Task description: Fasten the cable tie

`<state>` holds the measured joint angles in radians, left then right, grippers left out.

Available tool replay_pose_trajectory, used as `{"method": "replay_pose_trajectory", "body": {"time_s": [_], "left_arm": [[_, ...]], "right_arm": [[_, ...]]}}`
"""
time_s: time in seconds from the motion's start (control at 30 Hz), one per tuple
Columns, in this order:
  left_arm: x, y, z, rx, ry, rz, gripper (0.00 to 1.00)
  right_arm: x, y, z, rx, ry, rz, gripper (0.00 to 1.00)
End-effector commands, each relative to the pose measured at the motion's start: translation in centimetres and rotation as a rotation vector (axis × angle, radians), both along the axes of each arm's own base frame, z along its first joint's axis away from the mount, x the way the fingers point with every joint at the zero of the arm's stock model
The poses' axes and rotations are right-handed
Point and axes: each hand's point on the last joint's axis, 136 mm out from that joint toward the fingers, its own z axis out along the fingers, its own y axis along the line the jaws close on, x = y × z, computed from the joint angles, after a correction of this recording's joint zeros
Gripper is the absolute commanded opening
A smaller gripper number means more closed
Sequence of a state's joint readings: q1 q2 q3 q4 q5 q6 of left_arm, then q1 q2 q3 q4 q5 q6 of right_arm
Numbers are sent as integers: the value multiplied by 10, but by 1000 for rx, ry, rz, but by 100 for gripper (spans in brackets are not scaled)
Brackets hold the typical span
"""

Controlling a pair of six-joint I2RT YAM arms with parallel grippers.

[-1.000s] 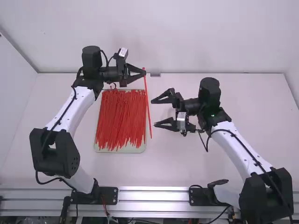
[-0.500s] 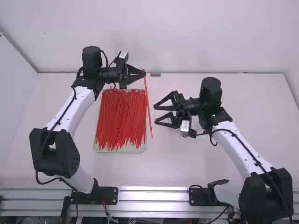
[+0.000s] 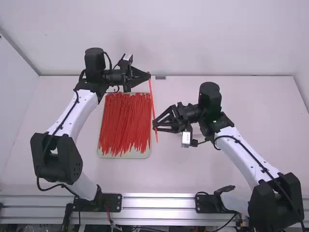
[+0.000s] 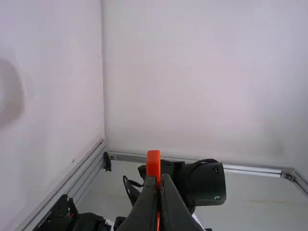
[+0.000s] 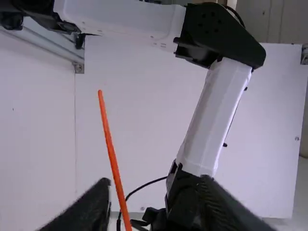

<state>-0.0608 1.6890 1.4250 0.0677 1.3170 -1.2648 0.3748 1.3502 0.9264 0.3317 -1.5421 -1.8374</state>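
One red cable tie (image 3: 152, 104) hangs from my left gripper (image 3: 146, 76), which is shut on its top end above the table's far side. In the left wrist view the tie's end (image 4: 153, 161) sticks up out of the closed left gripper (image 4: 157, 185). My right gripper (image 3: 155, 124) is open at the tie's lower part, one finger on either side of it. In the right wrist view the tie (image 5: 109, 144) runs as a slanted strip between the right gripper's (image 5: 154, 209) spread fingers (image 5: 91, 207), closer to one of them.
A thick pile of red cable ties (image 3: 124, 123) lies on a pale board (image 3: 147, 155) just left of the hanging tie. The back wall and its metal rail (image 3: 217, 75) are close behind the left gripper. Bare table stretches to the right and front.
The right gripper has swung left and now has its open fingers around the tie's lower part. The left arm has held the tie still.
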Motion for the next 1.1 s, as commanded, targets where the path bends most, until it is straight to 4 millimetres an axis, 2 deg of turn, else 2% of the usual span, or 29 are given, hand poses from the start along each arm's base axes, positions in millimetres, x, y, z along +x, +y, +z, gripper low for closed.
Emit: {"method": "replay_pose_trajectory", "body": {"time_s": [0.0, 0.67, 1.07], "left_arm": [[-4, 0, 12, -10, -29, -22, 2], [-6, 0, 4, -4, -27, -28, 2], [-8, -3, 1, -4, -19, -37, 2]], "right_arm": [[0, 0, 8, 12, -22, 15, 29], [3, 1, 7, 15, -43, -7, 31], [8, 3, 7, 12, -47, -32, 23]]}}
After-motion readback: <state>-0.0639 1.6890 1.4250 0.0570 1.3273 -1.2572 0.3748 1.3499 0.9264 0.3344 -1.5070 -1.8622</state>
